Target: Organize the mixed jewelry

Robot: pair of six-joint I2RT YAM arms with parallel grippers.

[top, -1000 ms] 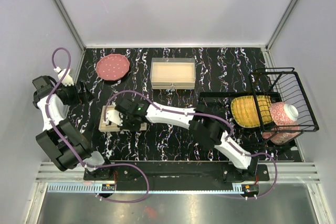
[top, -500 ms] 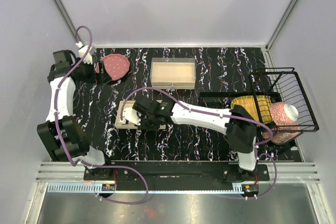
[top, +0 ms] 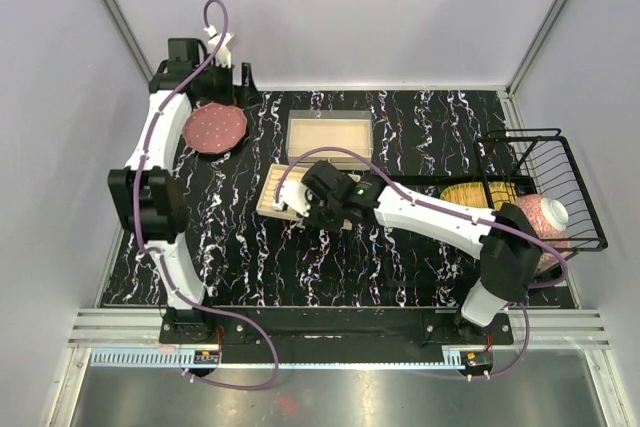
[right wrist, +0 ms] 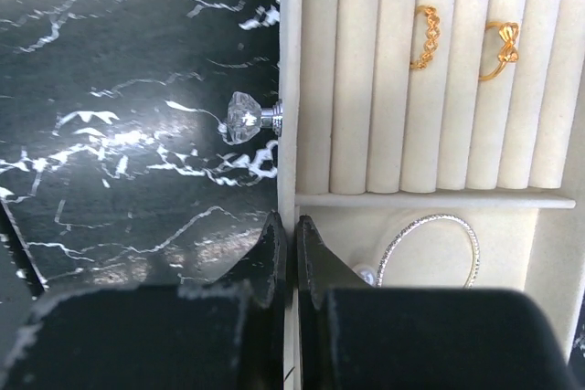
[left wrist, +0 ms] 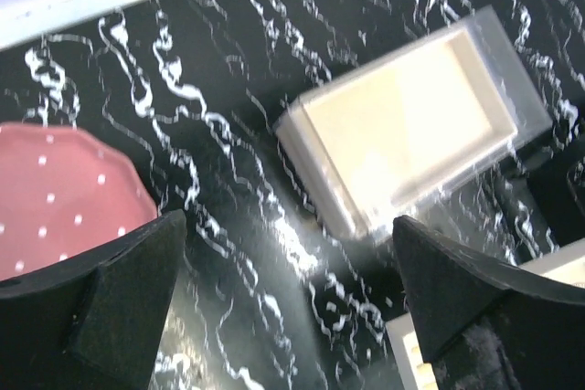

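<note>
Two gold rings [right wrist: 425, 36] sit in the beige tray [right wrist: 288, 43] slots, a silver hoop [right wrist: 430, 248] in the adjoining compartment. Right gripper [right wrist: 291, 226] is clenched on the tray wall; left gripper [left wrist: 285, 224] is released above the table [left wrist: 228, 180].

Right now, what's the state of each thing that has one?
left gripper, open, empty
right gripper, shut on jewelry tray, knob-side wall
jewelry tray, held by one wall
gold rings, two seated in roll slots
silver bangle, lying loose in lower compartment
pink plate, empty
clear box, looks empty
</note>
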